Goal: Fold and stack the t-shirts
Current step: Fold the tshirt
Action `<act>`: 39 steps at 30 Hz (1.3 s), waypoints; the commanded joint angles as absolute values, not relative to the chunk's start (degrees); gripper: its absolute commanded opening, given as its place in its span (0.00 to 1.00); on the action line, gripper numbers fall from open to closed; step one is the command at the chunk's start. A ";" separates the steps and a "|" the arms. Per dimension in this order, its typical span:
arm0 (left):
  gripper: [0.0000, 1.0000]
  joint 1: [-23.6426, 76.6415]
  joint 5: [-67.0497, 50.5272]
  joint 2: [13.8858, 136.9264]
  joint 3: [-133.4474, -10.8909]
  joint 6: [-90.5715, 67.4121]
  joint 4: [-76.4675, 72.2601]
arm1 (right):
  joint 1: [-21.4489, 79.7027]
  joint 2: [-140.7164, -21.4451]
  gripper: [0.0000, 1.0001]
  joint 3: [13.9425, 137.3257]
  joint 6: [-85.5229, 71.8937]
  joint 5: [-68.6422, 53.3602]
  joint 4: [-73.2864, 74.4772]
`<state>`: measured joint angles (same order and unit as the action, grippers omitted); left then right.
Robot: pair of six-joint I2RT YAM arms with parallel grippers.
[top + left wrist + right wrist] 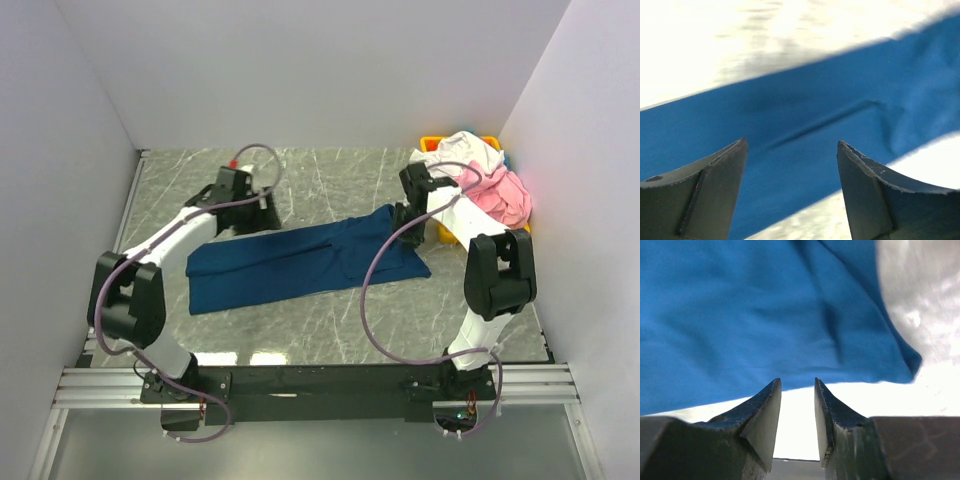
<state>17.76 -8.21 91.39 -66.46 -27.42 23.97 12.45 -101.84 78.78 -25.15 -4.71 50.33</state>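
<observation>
The dark navy blue t-shirt (300, 258) lies flat on the marble table as a long folded band running left to right. My left gripper (262, 212) hangs over its far edge near the left end. In the left wrist view that gripper (791, 142) is open wide, with blue cloth (805, 115) below and nothing between its fingers. My right gripper (406, 218) is at the band's far right end. In the right wrist view it (797, 381) stands narrowly open just off the shirt's edge (765, 315), gripping nothing. The pink t-shirt (505, 195) and the white t-shirt (465, 150) are heaped at the back right.
A yellow bin (432, 143) sits in the back right corner under the heaped shirts. White walls close in the table on the left, back and right. The arms' mounting rail (320, 385) runs along the near edge.
</observation>
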 commanded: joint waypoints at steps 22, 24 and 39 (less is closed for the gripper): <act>0.69 36.03 -22.94 111.79 -84.64 -31.73 21.79 | 9.23 -104.15 0.31 69.52 -21.88 -2.72 39.99; 0.69 36.38 -23.03 112.76 -85.16 -31.64 22.94 | 9.32 -104.50 0.31 69.26 -21.88 -2.72 39.64; 0.68 38.41 -24.34 115.49 -85.43 -32.52 25.05 | 9.32 -101.87 0.07 68.29 -21.97 -3.78 42.79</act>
